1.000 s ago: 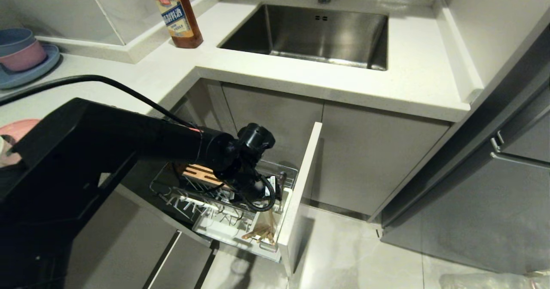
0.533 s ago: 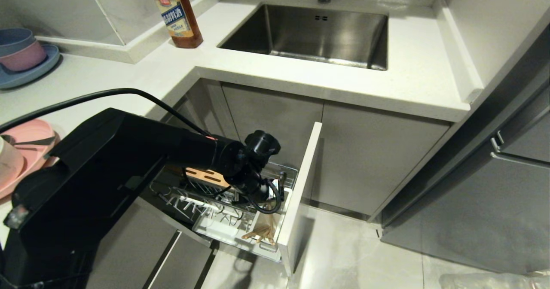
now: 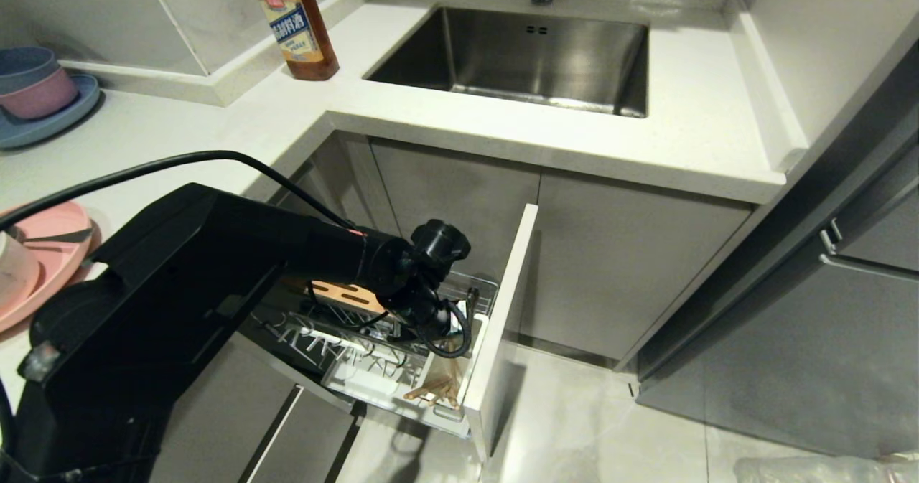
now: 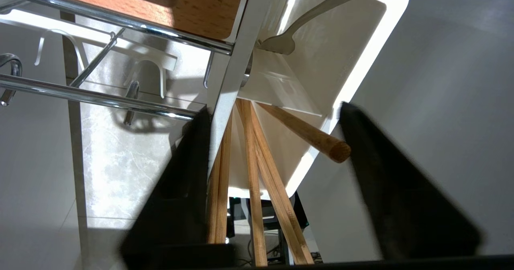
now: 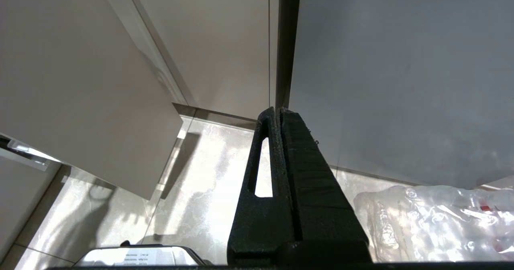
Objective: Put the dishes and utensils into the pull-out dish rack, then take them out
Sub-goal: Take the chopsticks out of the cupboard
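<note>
Chopsticks (image 4: 257, 169) stand in the white utensil cup (image 4: 353, 61) of the pull-out dish rack (image 3: 402, 339), between the left gripper's (image 4: 273, 173) parted, empty fingers. You should centre on the bundle before closing, catching the leaning stick too. A fork (image 4: 305, 25) lies in the neighbouring compartment. Your right gripper (image 5: 279, 113) hangs pressed closed.
</note>
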Robot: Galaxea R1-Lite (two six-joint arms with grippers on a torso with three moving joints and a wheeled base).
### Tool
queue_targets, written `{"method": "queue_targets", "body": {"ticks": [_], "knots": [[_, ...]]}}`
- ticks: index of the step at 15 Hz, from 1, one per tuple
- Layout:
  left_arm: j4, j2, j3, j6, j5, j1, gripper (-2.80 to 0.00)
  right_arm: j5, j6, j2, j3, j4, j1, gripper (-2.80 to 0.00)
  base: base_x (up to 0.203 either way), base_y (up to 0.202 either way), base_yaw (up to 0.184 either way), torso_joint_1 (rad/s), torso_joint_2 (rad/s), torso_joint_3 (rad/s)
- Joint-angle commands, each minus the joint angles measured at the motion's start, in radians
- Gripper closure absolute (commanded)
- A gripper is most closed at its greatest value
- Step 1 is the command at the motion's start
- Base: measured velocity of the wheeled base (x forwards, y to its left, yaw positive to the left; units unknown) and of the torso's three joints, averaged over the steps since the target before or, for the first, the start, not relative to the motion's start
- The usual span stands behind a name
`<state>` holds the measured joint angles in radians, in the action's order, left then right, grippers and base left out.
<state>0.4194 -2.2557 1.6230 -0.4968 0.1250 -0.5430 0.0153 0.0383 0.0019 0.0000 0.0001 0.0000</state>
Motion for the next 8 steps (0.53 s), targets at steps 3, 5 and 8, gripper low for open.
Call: {"method": "queue_targets", "body": {"ticks": [3,5,8], "knots": [[0.004,0.004,-0.002,-0.005,0.001,-0.003,0.00,0.000,0.000,0.000,0.002,0.000,0.000,0.00,0.000,0.000,0.000,0.000,0.00,0.000],[0.006,0.007,-0.006,-0.005,0.001,-0.003,0.00,0.000,0.000,0.000,0.002,0.000,0.000,0.00,0.000,0.000,0.000,0.000,0.00,0.000],[0.006,0.007,-0.006,-0.014,0.001,-0.009,0.00,0.000,0.000,0.000,0.003,0.000,0.000,0.00,0.000,0.000,0.000,0.000,0.00,0.000]]}}
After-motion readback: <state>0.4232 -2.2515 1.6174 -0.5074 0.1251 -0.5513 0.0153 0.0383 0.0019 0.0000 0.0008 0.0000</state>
